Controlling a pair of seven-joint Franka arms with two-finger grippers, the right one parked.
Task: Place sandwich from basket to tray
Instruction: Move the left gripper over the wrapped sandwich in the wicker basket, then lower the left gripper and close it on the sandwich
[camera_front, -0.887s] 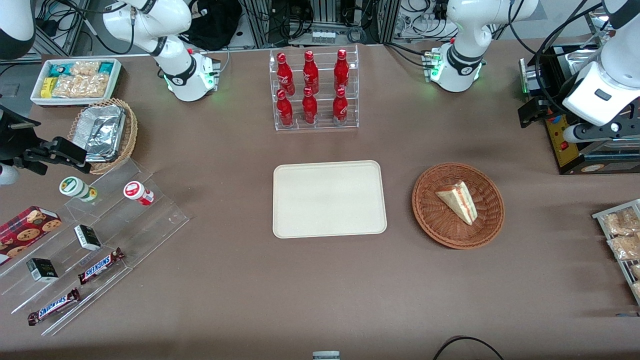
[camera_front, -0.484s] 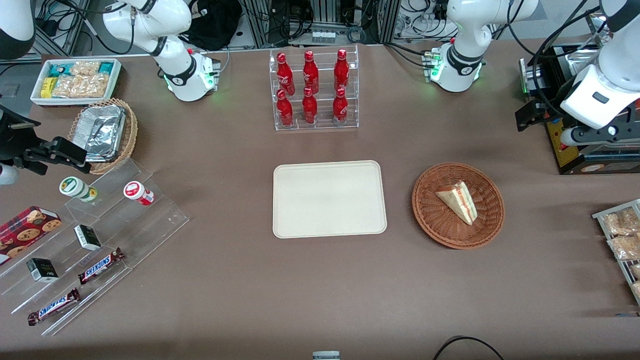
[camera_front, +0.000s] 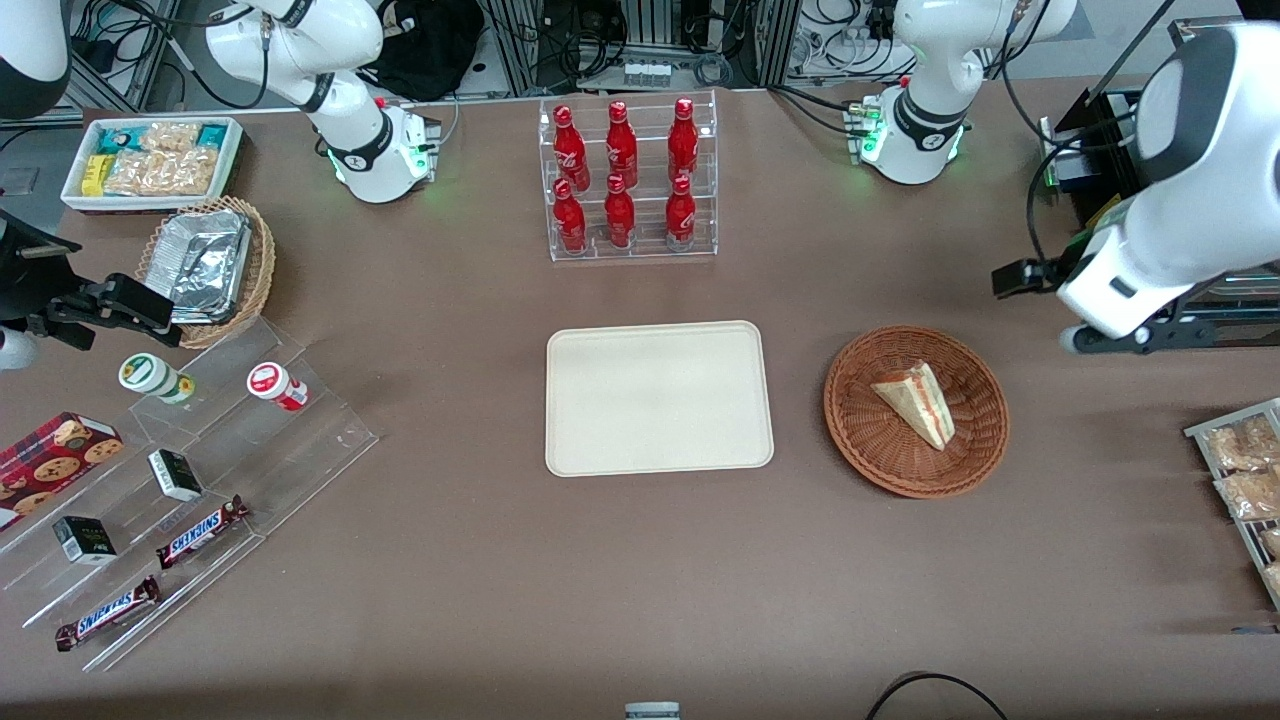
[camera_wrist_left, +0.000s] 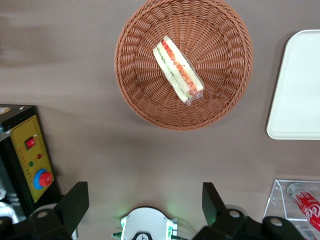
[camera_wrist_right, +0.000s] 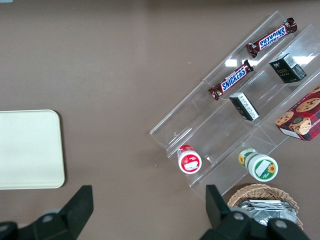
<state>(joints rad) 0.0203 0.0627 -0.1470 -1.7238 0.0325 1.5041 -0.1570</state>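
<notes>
Front view: sandwich (camera_front: 916, 403) lies in the basket (camera_front: 870, 440), unmoved since the earlier frames. Basket sits on the desk (camera_front: 450, 600) beside the tray (camera_front: 658, 397), toward the working arm's end, the two apart. Tray bare. Left arm has swung in from the desk edge toward the basket and now hangs above the desk near the basket's rim; its gripper (camera_front: 1075, 340) is hard to make out here. Bottle rack (camera_front: 628, 180) farther from the camera than the tray, unchanged.

Left wrist view: gripper (camera_wrist_left: 145, 205) high above the desk, fingers (camera_wrist_left: 75, 202) spread wide, holding nothing. Sandwich (camera_wrist_left: 177, 70) rests diagonally in the basket (camera_wrist_left: 140, 95), filling edge upward. Tray corner (camera_wrist_left: 295, 100) beside the basket.

Right wrist view: tray (camera_wrist_right: 30, 150) and stepped clear shelf (camera_wrist_right: 240, 120) with snacks.
</notes>
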